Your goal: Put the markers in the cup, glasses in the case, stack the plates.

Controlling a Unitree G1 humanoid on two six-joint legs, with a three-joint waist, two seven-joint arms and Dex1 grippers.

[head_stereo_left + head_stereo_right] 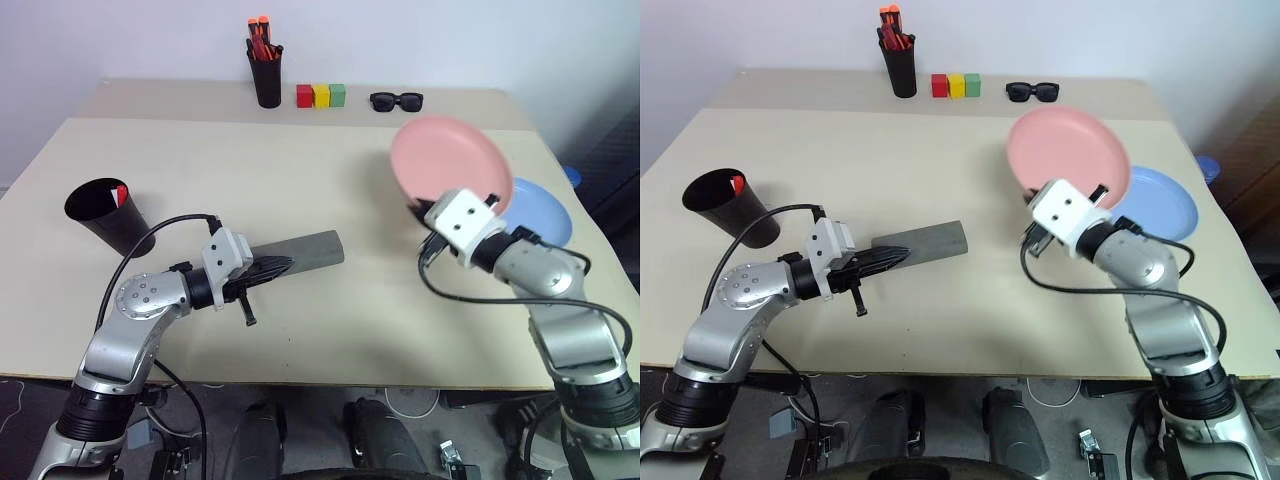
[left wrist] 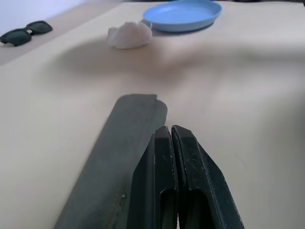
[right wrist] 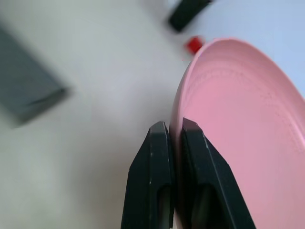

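Pink plate (image 1: 447,158): tilted, rim clamped by right gripper (image 3: 175,131); blue plate (image 1: 540,210) on table; left gripper (image 2: 170,131) closed, empty.

My head eyes look down over the table (image 1: 300,180); wrist cameras sit close, both catching the case (image 2: 119,157).

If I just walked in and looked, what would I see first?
Probably the pink plate, tipped up off the table with its rim pinched in the robot's right hand. Right beside it, near the table's right edge, the blue plate lies flat. In front of the robot's shut left hand lies the closed grey case, and a black cup with something red inside stands at the table's left.
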